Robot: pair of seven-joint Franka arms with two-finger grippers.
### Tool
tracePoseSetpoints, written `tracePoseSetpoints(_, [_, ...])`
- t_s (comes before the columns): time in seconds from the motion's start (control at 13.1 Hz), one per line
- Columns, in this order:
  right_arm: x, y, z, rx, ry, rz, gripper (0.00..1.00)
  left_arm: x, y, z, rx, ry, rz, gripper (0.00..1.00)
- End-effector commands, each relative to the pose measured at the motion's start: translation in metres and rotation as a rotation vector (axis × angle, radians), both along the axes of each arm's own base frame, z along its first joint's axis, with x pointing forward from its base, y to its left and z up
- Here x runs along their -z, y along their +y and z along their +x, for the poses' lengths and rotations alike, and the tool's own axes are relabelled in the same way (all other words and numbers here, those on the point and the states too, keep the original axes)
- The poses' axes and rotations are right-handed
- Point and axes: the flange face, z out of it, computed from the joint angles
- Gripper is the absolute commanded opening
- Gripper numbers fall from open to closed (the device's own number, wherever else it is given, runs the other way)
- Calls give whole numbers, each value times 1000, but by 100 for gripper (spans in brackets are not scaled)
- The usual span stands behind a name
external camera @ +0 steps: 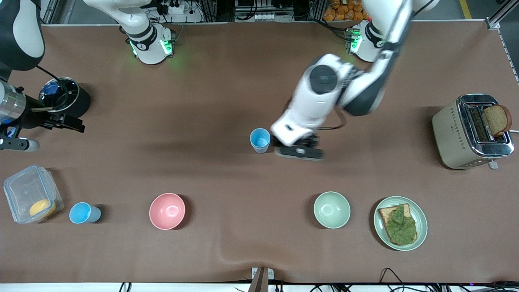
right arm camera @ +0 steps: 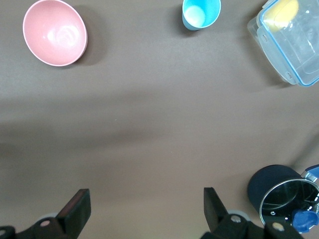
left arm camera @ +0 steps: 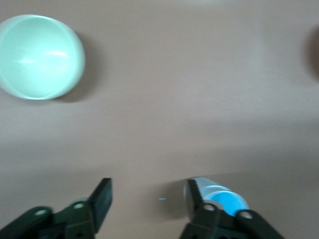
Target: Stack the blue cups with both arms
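A pale blue cup [external camera: 260,140] stands upright mid-table. My left gripper [external camera: 299,151] is open and empty, well above the table right beside it, toward the left arm's end. In the left wrist view the cup [left arm camera: 222,198] sits outside the jaws, just past one finger [left arm camera: 192,199]; the gap of the left gripper [left arm camera: 147,196] holds only bare table. A brighter sky-blue cup [external camera: 83,213] stands near the front edge at the right arm's end and also shows in the right wrist view [right arm camera: 201,13]. My right gripper [external camera: 67,121] [right arm camera: 147,204] is open and empty beside a black pot.
The pink bowl [external camera: 167,211] and pale green bowl [external camera: 331,209] stand in the front row. A clear container [external camera: 32,194] is beside the sky-blue cup. A black lidded pot [external camera: 65,99], a plate with toast [external camera: 400,223] and a toaster [external camera: 472,129] are also on the table.
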Motion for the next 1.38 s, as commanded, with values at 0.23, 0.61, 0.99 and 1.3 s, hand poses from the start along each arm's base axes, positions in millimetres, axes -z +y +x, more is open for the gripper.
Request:
tracePoseSetpoints(0.23, [-6, 19, -7, -36, 9, 6, 100, -121, 235, -9, -25, 2, 58, 100])
tracePoseSetpoints(0.61, [-47, 25, -20, -88, -63, 16, 100, -176, 351, -31, -174, 123, 136, 100])
tracePoseSetpoints(0.99, [-28, 17, 0, -175, -100, 20, 100, -209, 388, -91, -274, 96, 129, 100])
tracePoseSetpoints(1.3, [-26, 27, 26, -152, -202, 6, 100, -194, 382, -71, -352, 121, 118, 100])
